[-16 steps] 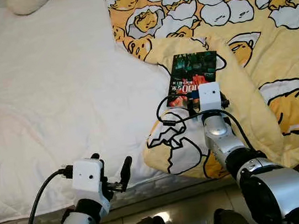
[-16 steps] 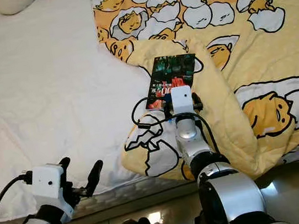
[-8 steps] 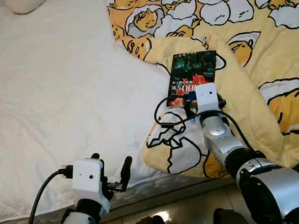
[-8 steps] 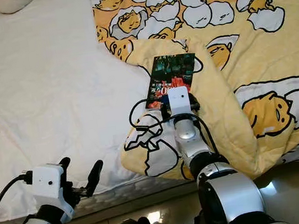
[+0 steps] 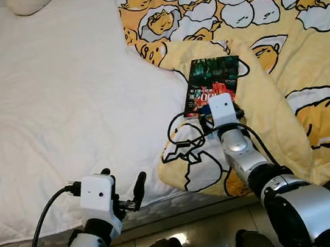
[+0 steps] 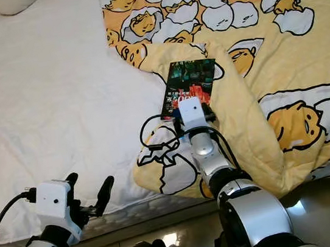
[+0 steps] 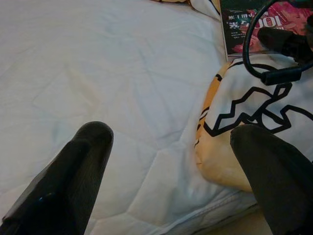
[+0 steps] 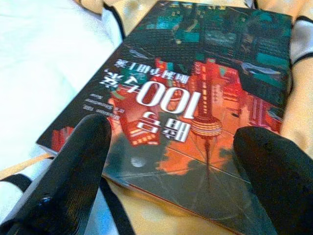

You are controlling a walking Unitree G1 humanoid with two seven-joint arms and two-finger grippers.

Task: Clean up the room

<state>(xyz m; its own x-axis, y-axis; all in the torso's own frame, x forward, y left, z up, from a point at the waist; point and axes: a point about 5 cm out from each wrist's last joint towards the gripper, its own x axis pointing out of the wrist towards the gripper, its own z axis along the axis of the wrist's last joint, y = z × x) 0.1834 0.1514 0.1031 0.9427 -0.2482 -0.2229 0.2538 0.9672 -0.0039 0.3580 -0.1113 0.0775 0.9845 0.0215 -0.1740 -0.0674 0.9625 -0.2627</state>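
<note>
Book [image 5: 212, 80] lies flat on yellow duvet [image 5: 303, 55], near white mattress [image 5: 57, 102]. Right gripper [image 8: 171, 161] over its near edge, fingers spread. Left gripper [image 7: 171, 161] higher, fingers apart, empty.

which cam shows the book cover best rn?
Right wrist view: the book is close up, cover print legible, with the right gripper open and a finger at either side. Both eye views show it small on the yellow quilt, near end hidden by the wrist. Left wrist view catches one corner.
</note>
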